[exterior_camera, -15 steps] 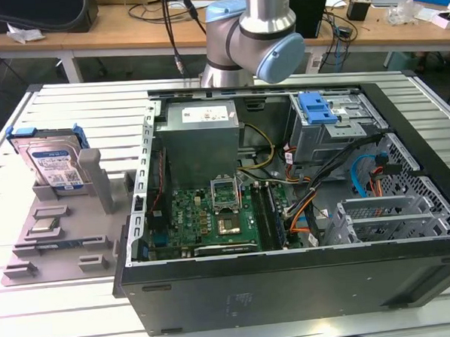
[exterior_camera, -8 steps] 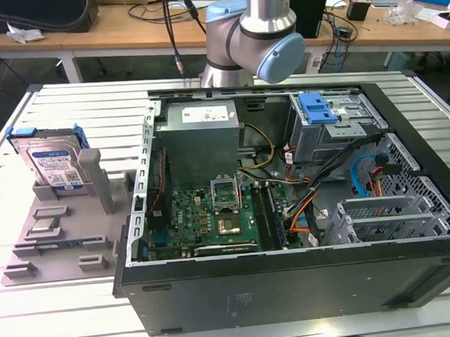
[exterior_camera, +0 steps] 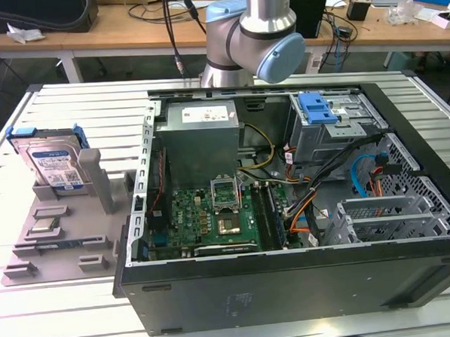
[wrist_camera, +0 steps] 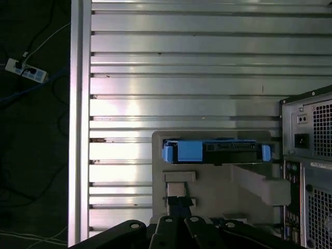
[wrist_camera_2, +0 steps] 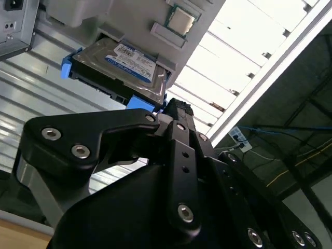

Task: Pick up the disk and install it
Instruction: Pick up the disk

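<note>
Item under inspection: the disk (exterior_camera: pixel 55 161), a flat rectangular silver hard drive with a white-and-blue label, framed by a bright blue plastic carrier bracket. It stands on edge in a slot of a grey plastic fixture block (exterior_camera: pixel 98 192). The block lies on the slatted aluminium table (exterior_camera: pixel 78 108), just beside the open black computer case (exterior_camera: pixel 291 286) and on the exterior view's left of it. A small square silver processor chip (exterior_camera: pixel 48 225) lies flat in a recess of the same fixture block, nearer the camera than the disk. The case lies on its side with its panel off. Inside are a green motherboard (exterior_camera: pixel 204 211), a grey metal power supply box (exterior_camera: pixel 201 136) and a wide blue plastic latch (exterior_camera: pixel 316 107) on a grey metal cage towards the far corner on the exterior view's right. The silver and pale blue robot arm (exterior_camera: pixel 252 31) rises behind the far side of the case. In the first wrist view the black gripper (wrist_camera: pixel 176 203) has its two fingers drawn together with nothing between them. It sits over the fixture block near the processor chip and apart from the disk, which shows edge-on with the blue bracket along its length. In the second wrist view the fingertip end of the gripper (wrist_camera_2: pixel 175 106) is seen close to a blue corner of the bracket; contact cannot be confirmed from that angle. The disk is not gripped and not in the case.
</note>
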Robot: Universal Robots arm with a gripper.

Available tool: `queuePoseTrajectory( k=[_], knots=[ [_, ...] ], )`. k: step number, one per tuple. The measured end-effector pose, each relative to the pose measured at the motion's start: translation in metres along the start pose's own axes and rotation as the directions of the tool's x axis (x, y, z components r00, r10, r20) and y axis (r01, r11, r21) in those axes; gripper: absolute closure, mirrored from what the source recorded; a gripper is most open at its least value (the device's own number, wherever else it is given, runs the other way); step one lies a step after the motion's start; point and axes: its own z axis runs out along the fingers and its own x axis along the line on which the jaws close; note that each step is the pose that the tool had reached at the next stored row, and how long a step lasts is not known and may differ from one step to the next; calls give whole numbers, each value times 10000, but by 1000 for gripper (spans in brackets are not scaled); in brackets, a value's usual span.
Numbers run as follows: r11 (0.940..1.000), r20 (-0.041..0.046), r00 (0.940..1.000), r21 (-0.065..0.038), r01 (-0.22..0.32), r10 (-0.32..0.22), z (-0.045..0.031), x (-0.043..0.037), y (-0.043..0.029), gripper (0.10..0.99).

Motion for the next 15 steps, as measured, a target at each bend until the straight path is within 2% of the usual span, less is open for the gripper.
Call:
queuePoseTrajectory(
  k=[1, 3, 4, 7, 9, 10, 12, 13, 15],
  knots=[
    [9987, -22, 9987, -12, 508, -508, 0, 0, 0, 980],
    [9955, -40, 9955, -23, 943, -943, 0, 0, 0, 980],
    [9912, -56, 9911, -33, 1327, -1327, 0, 0, 0, 980],
    [9707, -99, 9706, -64, 2403, -2404, 0, 0, 0, 980],
    [9638, -108, 9638, -73, 2664, -2665, 0, 0, 0, 980],
    [9560, -118, 9560, -82, 2932, -2933, 0, 0, 0, 980],
    [9451, -130, 9450, -94, 3267, -3268, 0, 0, 0, 980],
    [9370, -139, 9369, -102, 3491, -3492, 0, 0, 0, 980],
    [9250, -150, 9249, -114, 3798, -3799, 0, 0, 0, 980]
  ],
)
